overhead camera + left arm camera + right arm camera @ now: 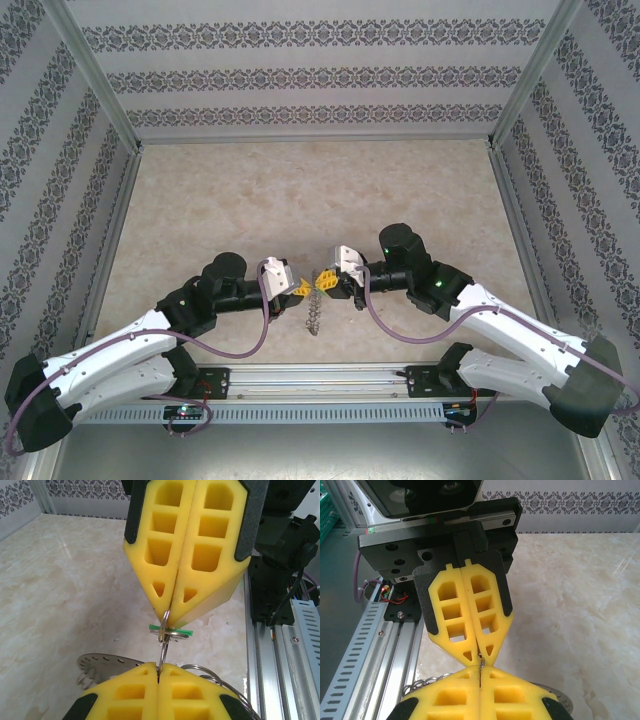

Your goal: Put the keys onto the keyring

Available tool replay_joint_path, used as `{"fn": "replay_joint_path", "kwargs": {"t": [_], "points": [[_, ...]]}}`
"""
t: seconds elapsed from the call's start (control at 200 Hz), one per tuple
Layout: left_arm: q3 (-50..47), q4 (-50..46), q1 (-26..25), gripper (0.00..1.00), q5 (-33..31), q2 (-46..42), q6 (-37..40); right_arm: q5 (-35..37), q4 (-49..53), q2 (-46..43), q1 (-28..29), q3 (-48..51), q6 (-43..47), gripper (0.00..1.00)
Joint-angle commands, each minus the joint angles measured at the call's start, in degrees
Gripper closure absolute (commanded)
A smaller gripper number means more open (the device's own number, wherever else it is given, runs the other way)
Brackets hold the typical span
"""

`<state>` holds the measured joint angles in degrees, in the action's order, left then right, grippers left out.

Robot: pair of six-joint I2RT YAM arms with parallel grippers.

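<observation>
The green key [172, 628] lies crosswise on a thin metal loop [164, 647], in the air above the desk [300, 190], close to its near edge and about midway between its left and right edges. The loop is stretched between the two grippers. The left gripper [159, 666] is fully closed on its lower end and the right gripper [170, 611] is fully closed on its upper end, their tips facing each other and nearly touching.

Pinching the loop from both ends likely serves to hold it taut and steady, so that one arm can work the key along the wire while the other braces it. A small silvery ring sits just beside the green key on the loop; whether it is a second key's eye is too small to tell.

The keyring [314, 318] hangs just below the grippers, towards the desk's near edge, looking like a wiry coil from above. The left wrist view shows a flat silvery piece with small holes along its rim, and wire loops behind the left gripper's fingers. I cannot tell whether the pinched loop is part of the keyring, or whether the keyring touches the desk.
</observation>
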<state>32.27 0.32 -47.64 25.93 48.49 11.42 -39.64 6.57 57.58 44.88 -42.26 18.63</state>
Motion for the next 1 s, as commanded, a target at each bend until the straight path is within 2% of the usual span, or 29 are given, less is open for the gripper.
{"fn": "replay_joint_path", "kwargs": {"t": [0.0, 0.994], "points": [[1.3, 5.8, -0.5, 1.00, 0.6, -1.8, 0.4, -3.1, 2.8, 0.6, 1.0, -0.7, 1.6, 1.00], [0.7, 6.0, -0.4, 1.00, -1.1, -3.0, 0.4, -0.4, 5.9, 1.9, 2.6, -1.7, 3.1, 1.00]]}}
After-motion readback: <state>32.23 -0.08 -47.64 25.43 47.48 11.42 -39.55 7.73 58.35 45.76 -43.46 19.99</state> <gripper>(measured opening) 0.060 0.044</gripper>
